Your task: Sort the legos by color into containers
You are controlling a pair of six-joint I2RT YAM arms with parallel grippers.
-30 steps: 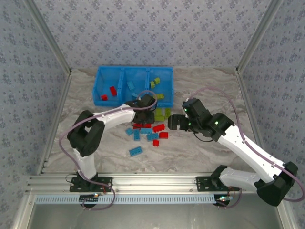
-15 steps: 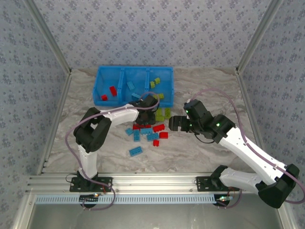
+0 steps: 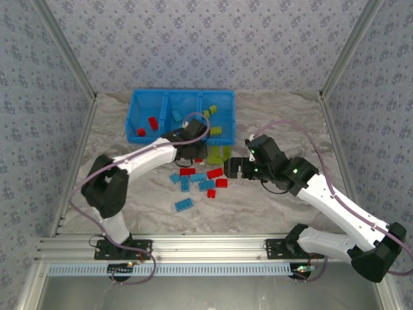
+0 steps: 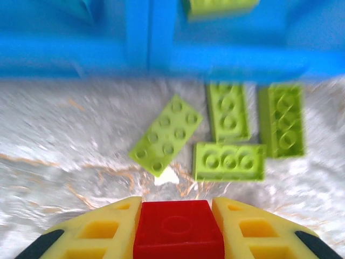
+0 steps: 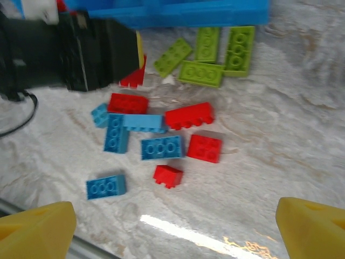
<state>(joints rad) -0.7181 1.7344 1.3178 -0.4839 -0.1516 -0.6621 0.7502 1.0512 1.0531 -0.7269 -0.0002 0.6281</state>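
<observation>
**A:** What's nearest?

**B:** The right fingers (image 5: 38,226), spread wide and empty, above loose legos (image 3: 200,179) on the desk (image 3: 277,213). Beyond, the left fingers (image 4: 116,229) clamp a red brick (image 4: 178,229) near the containers (image 3: 148,92).

**A:** Their contents?

**B:** The left compartment holds red bricks (image 3: 153,123), the middle a light-blue brick (image 3: 177,116), the right yellow-green bricks (image 3: 216,129).

The top camera looks down from behind; both close wrist cameras share the yellow-green bricks (image 4: 229,162) beside the blue bin (image 3: 131,111).
</observation>
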